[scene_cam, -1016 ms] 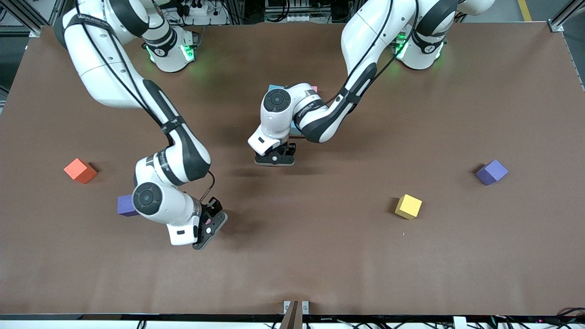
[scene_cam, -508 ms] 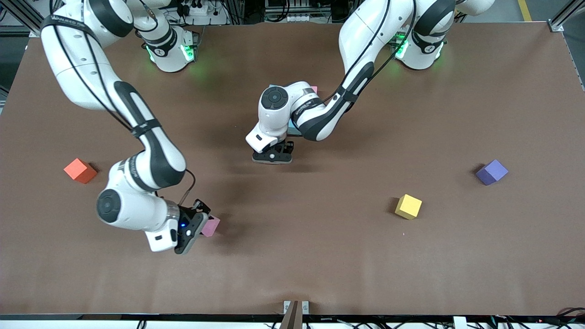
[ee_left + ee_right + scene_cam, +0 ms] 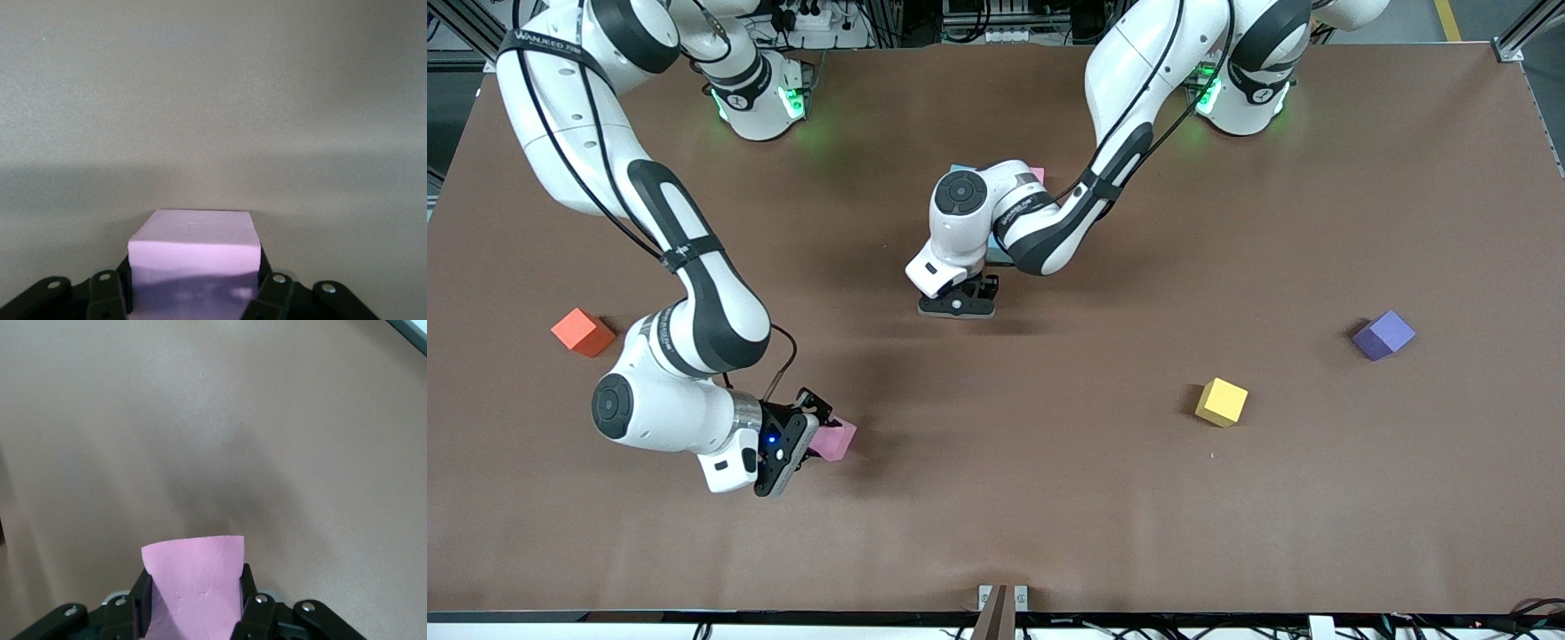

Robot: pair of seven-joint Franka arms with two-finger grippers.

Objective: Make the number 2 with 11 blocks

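Tabletop (image 3: pixel 1049 498): brown and matte, with loose blocks spread well apart.
Right end effector (image 3: pixel 818 436): low in the front view, toward the right arm's end, clenched on the first pink block (image 3: pixel 838 440).
First pink block, right wrist view: it sits (image 3: pixel 197 577) between the two black fingers (image 3: pixel 250 607), with its shadow on the tabletop ahead. It is lifted clear of the surface.
Left end effector (image 3: pixel 959 304): at the middle of the front view, just above centre, grasping the second pink block (image 3: pixel 193 243).
Second pink block: seen only in the left wrist view, squarely between the fingers; in the front view the end effector hides it.
Number 2: mostly covered by the left arm in the upper middle of the front view. Only an edge of a light blue block (image 3: pixel 960 169) and a corner of a third pink block (image 3: pixel 1038 173) show.
Orange block (image 3: pixel 583 332): alone, near the right arm's end.
Yellow block (image 3: pixel 1221 402): alone, lower in the frame toward the left arm's end.
Purple cube (image 3: pixel 1383 334): farther toward the left arm's end than the yellow block.
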